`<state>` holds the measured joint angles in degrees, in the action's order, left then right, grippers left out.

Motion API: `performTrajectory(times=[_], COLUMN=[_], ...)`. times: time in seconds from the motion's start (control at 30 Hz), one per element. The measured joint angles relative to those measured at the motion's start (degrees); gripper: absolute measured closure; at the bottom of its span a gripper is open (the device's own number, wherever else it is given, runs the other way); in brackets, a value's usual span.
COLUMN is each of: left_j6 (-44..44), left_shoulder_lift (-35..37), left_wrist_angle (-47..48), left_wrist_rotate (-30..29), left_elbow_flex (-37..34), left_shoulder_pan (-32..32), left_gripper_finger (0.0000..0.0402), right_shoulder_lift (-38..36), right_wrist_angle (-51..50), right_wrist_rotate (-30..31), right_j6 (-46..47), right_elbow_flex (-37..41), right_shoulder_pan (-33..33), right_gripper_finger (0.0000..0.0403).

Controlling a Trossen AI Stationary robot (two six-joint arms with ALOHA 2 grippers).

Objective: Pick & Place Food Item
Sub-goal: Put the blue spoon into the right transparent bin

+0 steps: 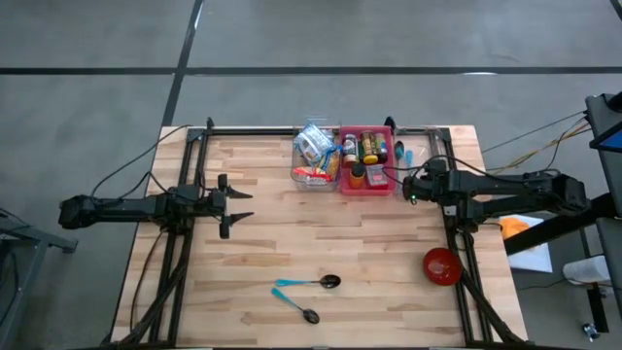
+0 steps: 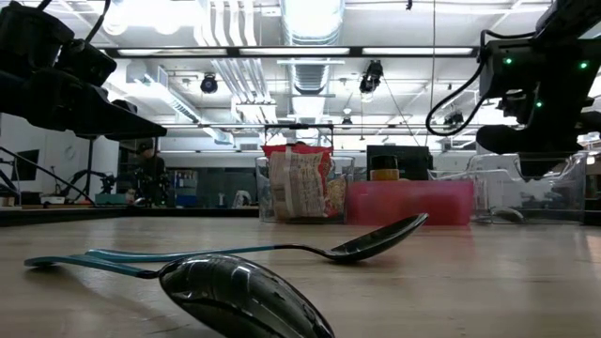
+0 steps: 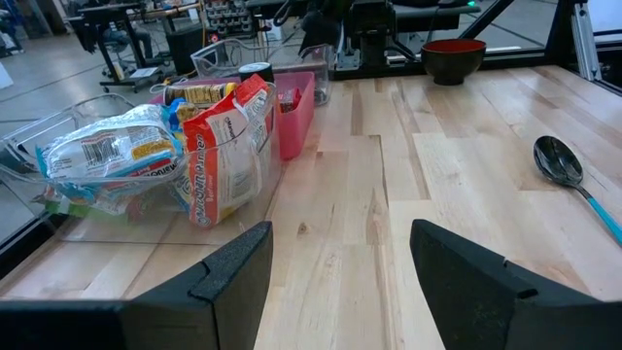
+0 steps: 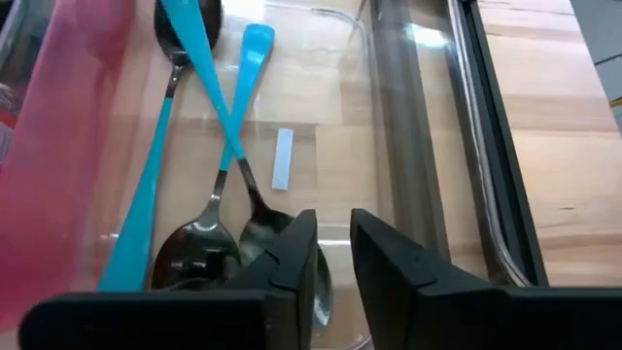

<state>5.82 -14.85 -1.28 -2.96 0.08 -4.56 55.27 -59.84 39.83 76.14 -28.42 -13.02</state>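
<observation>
Wooden table [image 1: 272, 243] centre bare; bins [image 1: 342, 160] hug far edge.

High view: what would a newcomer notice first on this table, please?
Probably the pink bin of jars and the clear bin of snack packets beside it, at the far edge. The right gripper hangs next to them, over a clear container with teal-handled spoons. A red bowl and two more spoons lie nearer.

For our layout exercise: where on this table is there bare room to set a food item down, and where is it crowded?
Bare wood lies between the left end effector and the red bowl, above the two spoons. Crowded: the back edge, with the clear bin, pink bin and right end effector.
</observation>
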Motion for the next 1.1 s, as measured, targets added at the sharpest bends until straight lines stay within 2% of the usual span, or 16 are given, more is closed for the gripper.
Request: performTrajectory(times=[0.3, 0.5, 0.9, 1.1], left_j6=[0.0, 0.0, 0.2, 0.2], left_shoulder_lift=[0.0, 0.0, 0.0, 0.0], left_wrist_angle=[0.0, 0.0, 0.0, 0.0], left_wrist_rotate=[0.0, 0.0, 0.0, 0.0], left_elbow_flex=[0.0, 0.0, 0.0, 0.0], left_shoulder_pan=[0.0, 0.0, 0.0, 0.0], left_gripper_finger=[0.0158, 0.0158, 0.0158, 0.0158], right_shoulder_lift=[0.0, 0.0, 0.0, -0.1], right_wrist_angle=[0.1, 0.0, 0.1, 0.6], right_wrist_rotate=[0.7, 4.0, 5.1, 4.5], right_j6=[-0.3, -0.8, -10.3, -17.0], right_elbow_flex=[0.0, -1.5, -9.8, -15.3], right_shoulder_pan=[0.0, 0.0, 0.2, 3.0], right_gripper_finger=[0.0333, 0.0333, 0.0333, 0.0333])
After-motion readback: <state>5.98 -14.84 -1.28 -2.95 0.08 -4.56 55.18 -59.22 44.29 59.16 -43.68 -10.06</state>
